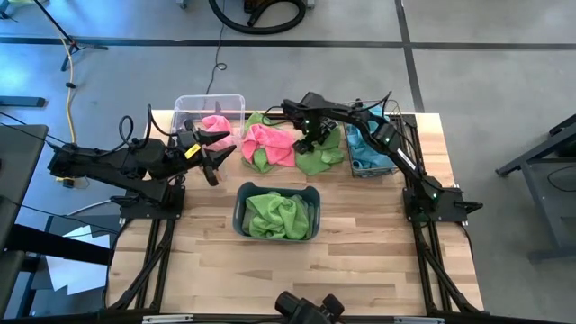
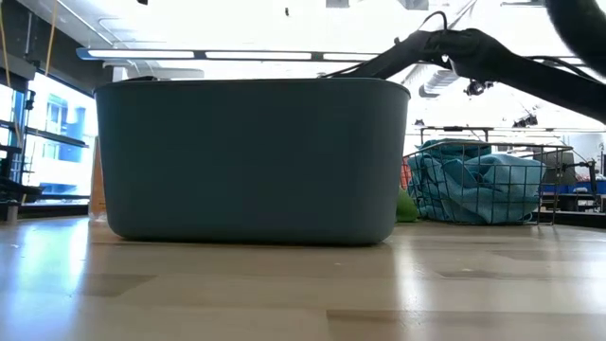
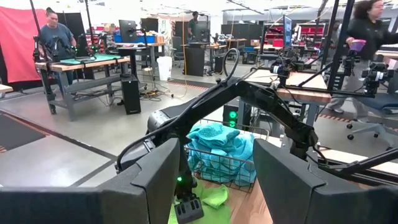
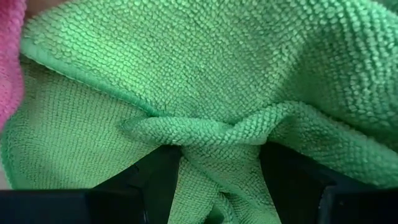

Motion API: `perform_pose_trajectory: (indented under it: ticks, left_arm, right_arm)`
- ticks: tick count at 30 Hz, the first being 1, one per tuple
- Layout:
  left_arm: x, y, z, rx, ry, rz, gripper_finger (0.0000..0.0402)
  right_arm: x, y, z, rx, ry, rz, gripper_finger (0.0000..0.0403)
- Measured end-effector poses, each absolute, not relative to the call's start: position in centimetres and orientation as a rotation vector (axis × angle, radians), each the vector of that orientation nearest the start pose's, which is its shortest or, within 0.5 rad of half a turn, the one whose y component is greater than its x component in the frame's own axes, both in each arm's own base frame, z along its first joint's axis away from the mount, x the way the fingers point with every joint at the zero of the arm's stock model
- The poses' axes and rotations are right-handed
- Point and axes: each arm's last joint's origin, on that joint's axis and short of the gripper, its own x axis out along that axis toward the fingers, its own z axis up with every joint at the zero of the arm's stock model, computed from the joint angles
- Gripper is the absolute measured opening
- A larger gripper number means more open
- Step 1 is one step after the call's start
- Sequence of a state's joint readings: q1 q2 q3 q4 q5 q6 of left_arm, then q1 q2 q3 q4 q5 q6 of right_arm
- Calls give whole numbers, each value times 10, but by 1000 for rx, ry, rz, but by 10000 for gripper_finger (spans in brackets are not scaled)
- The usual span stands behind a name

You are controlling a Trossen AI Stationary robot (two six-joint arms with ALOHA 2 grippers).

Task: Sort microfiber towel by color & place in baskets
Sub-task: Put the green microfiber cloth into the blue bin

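Going left to right across the high view, we are seeing the left gripper (image 1: 212, 164) hovering at centre left, its fingers spread apart and empty, just beside the clear plastic bin (image 1: 232, 99) where a pink towel (image 1: 216, 125) is lying. In the middle, a loose pile is sitting on the table (image 1: 378, 261): another pink towel (image 1: 272, 144) overlapping a green towel (image 1: 320, 160). The right gripper (image 1: 311, 137) is pressing down on that pile. In the right wrist view, its fingers (image 4: 152, 180) are straddling a raised fold of the green towel (image 4: 205, 134), apart and not yet clamped on it. Below centre, the grey-blue tub (image 1: 241, 205) is already holding green towels (image 1: 275, 214). At upper right, the wire-mesh basket (image 1: 358, 169) is carrying blue towels (image 1: 364, 144).

We are judging that the main risk is the pink cloth at the edge of the fold: if the fingers close wide, they could drag both colours into the tub. A shallow pinch could also let the fold slip during lifting, and the two arms are working close together.

The surface is pale butcher-block wood on a grey floor marked with dark lines. Beyond it, the left wrist view is showing a workshop with benches, monitors, a red curtain at far left and people (image 3: 57, 34) standing about.
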State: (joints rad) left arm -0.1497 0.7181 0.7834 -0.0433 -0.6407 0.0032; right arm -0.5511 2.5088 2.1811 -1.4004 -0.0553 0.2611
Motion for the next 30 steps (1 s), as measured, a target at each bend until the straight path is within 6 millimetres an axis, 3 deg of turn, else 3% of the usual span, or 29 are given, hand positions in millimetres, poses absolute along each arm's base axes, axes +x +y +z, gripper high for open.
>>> perform_pose_trajectory:
  ticks: [5, 8, 16, 30]
  left_arm:
    - [154, -6, 355, -5, -19, 491, 193]
    - [154, -6, 355, -5, -19, 491, 193]
    - [154, -6, 355, 5, -16, 491, 193]
    - [150, -5, 357, 43, -17, 492, 193]
  right_arm:
    - [401, -244, 142, 686, 1633, -588, 214]
    - [400, -244, 141, 667, 1643, -574, 185]
    - [399, -242, 141, 629, 1676, -563, 20]
    - [399, -242, 150, 573, 1653, -530, 2]
